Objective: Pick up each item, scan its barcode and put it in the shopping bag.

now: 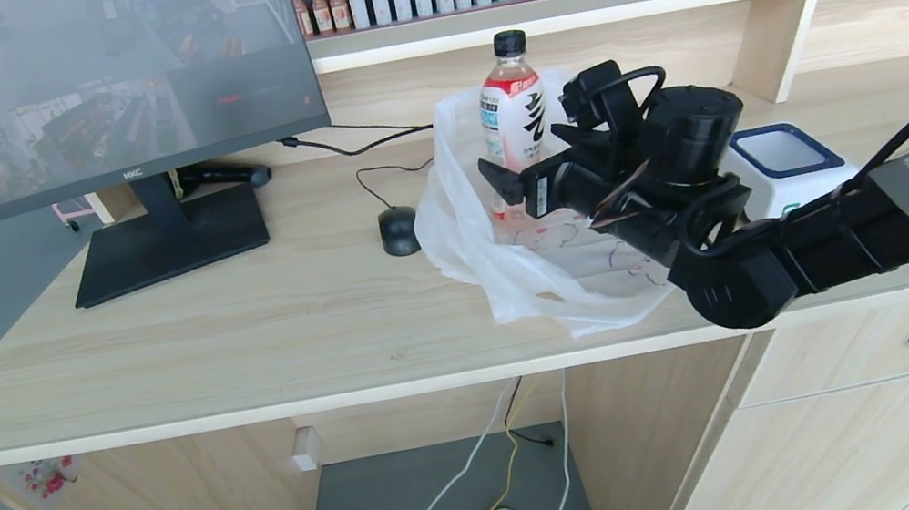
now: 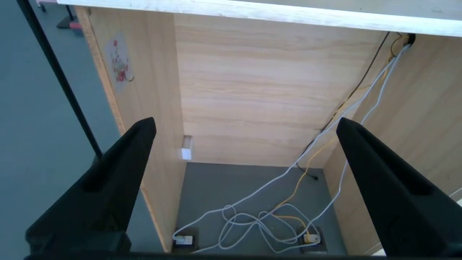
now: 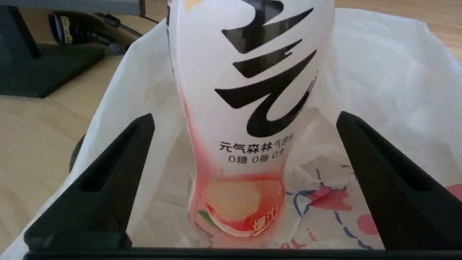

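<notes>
Right gripper (image 3: pixel 244 130) is nearest, over the desk (image 1: pixel 245 327), its two fingers wide apart with the bottle (image 1: pixel 512 111) between them and a gap on each side. The bottle stands upright inside the open white plastic bag (image 1: pixel 514 282), which lies on the desk beside a black mouse (image 1: pixel 399 230). Left gripper (image 2: pixel 245 133) is below the desk top, fingers also wide apart, holding nothing, facing loose cables (image 2: pixel 267 220) on the floor.

I log these finishes:
- Bottle (image 1: pixel 513 111): white label fading to peach-pink, bold black brushstrokes.
- Cap (image 1: pixel 509 43): black.
- Shopping bag (image 1: pixel 459 226): translucent white, pink-and-blue print.
- Counter (image 1: pixel 245 327): pale wood grain.
- Scanner (image 1: pixel 804 189): white, navy rim.
</notes>
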Tool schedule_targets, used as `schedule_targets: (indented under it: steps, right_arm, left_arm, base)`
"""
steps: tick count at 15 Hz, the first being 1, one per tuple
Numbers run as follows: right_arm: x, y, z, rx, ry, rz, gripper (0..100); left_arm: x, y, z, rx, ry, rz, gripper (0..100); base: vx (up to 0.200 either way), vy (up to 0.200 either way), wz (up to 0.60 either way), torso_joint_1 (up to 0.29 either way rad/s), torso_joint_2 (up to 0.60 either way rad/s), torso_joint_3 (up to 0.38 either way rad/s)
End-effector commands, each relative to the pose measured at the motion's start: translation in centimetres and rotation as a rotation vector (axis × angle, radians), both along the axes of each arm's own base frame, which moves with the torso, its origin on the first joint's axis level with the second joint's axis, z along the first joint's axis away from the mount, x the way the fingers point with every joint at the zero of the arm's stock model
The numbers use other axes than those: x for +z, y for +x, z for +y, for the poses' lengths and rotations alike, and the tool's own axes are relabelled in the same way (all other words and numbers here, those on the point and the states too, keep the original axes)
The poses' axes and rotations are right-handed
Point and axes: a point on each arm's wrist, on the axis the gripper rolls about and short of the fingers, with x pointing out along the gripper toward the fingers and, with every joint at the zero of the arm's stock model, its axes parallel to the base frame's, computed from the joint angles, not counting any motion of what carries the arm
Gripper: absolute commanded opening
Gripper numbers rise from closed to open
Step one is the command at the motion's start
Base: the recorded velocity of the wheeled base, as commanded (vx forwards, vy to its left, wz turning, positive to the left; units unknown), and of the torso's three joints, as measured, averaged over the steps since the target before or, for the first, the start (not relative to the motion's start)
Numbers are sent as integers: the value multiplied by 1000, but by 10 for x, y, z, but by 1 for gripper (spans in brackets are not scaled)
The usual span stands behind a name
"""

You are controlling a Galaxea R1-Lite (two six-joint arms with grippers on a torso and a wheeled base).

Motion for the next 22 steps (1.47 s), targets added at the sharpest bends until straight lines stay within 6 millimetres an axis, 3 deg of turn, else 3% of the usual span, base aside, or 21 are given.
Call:
schedule_targets:
  steps: [1,2,4,6,9,11,12,15,22]
  right_arm:
    - [21,-34,-19,-2,17,-29,100]
    - [25,-56,-30,0,13,-22,100]
    - [27,-82,-44,2,14,-28,100]
    - [20,-110,-45,40,34,-61,100]
    - [-5,-150,-61,63,53,-96,100]
    - [-20,-167,-70,67,51,-85,100]
    - [-17,-177,-76,67,55,-92,100]
    - [-2,-180,-80,10,108,-136,100]
    - [-10,-184,-84,2,106,-99,100]
  left_arm:
    - [0,0,0,1,0,-1,100]
    - [0,0,0,1,0,-1,100]
    - [0,0,0,-1,0,-1,100]
    - [0,0,0,1,0,-1,100]
    - [0,0,0,1,0,-1,100]
    - [0,0,0,1,0,-1,100]
    - [0,0,0,1,0,-1,100]
    - [0,0,0,1,0,-1,100]
    - [0,0,0,-1,5,-1,100]
  base:
    - [0,0,0,0,0,0]
    - [0,0,0,0,0,0]
    - [0,0,0,0,0,0]
    - [0,0,0,0,0,0]
    - [0,0,0,0,0,0]
    - [0,0,0,0,0,0]
    - [0,0,0,0,0,0]
    - [0,0,0,0,0,0]
    - [0,0,0,0,0,0]
